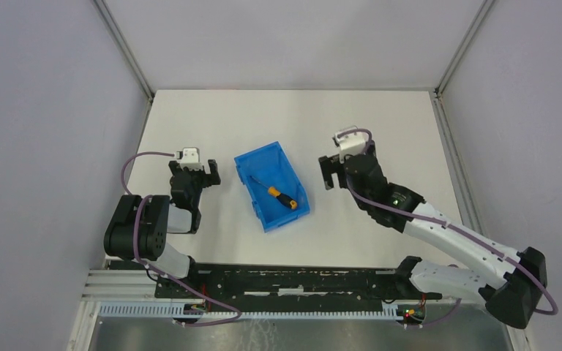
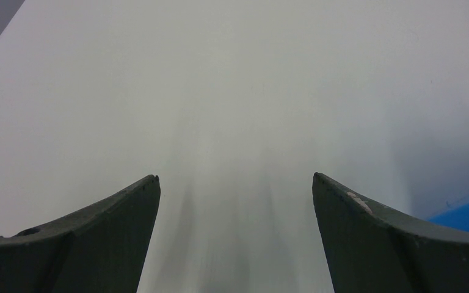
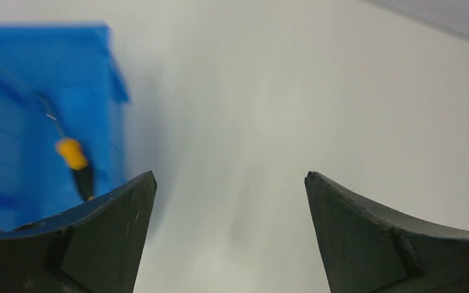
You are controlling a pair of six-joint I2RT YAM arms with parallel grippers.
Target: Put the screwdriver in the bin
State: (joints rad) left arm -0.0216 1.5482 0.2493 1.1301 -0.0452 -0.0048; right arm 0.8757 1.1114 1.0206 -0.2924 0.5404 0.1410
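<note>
1. At the middle of the tabletop [image 1: 380, 117], the bin [image 1: 274, 164] sits at an angle between my two arms.
2. Screwdriver [image 1: 282, 197]: it lies inside the bin, flat on the floor of it. The handle points toward the near right corner and the thin shaft points toward the far left.
3. My right pincer [image 3: 231, 177]: its jaws are spread wide with nothing between them. Only bare tabletop shows in the gap.
4. My right pincer is just to the right of the bin and apart from it. My right wrist view shows the blue wall at its left edge and the screwdriver's orange and black handle inside, somewhat blurred.
5. My left pincer [image 2: 235, 183]: its jaws are also spread wide and hold nothing.
6. My left pincer is to the left of the bin, clear of it. A blue corner of the bin shows at the right edge of my left wrist view.
7. Neither pincer touches the bin or the screwdriver.
</note>
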